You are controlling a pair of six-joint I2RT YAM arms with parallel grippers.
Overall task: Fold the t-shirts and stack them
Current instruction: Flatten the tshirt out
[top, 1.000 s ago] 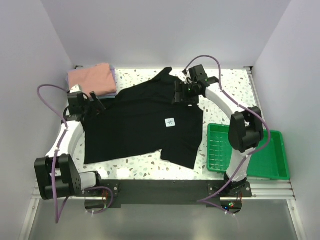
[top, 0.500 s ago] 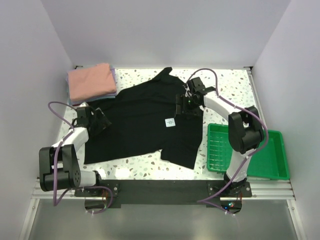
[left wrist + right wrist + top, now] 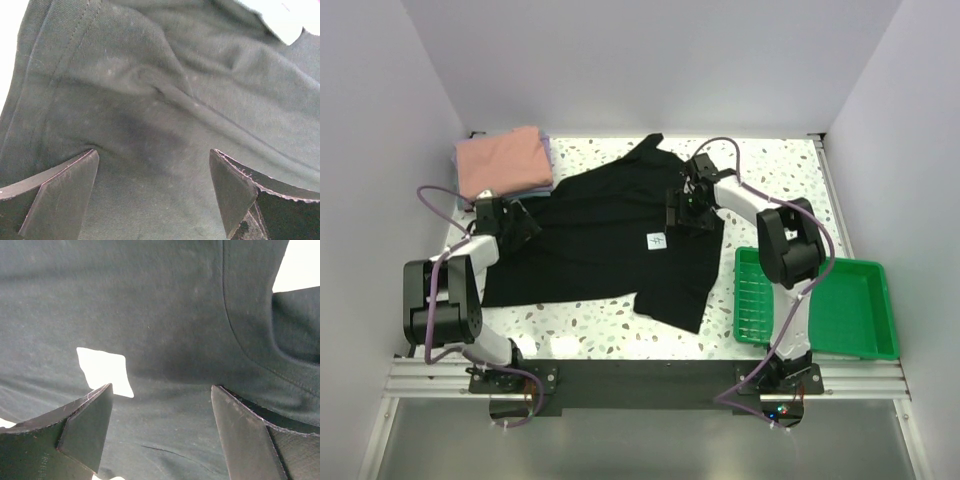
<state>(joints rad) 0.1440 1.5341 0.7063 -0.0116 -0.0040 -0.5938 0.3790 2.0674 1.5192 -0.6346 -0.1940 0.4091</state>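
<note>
Two claws stand released, jaws spread wide, close over dark cloth with nothing clamped. The left claw point(image 3: 525, 226) point(image 3: 155, 165) sits at the left edge of a black short-sleeved cloth t-shirt point(image 3: 590, 250), near a stitched seam. The right claw point(image 3: 686, 222) point(image 3: 162, 395) sits over the shirt's right part, just beside a small white tag point(image 3: 658, 240). The shirt lies spread on the speckled white worktop point(image 3: 770, 170). A stack of folded shirts point(image 3: 503, 160), salmon-pink on top, lies at the far left corner. A green plastic tray point(image 3: 840, 310) rests at the right.

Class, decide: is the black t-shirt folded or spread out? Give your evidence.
Spread out. The black t-shirt lies open on the table, both sleeves sticking out, white tag showing.
</note>
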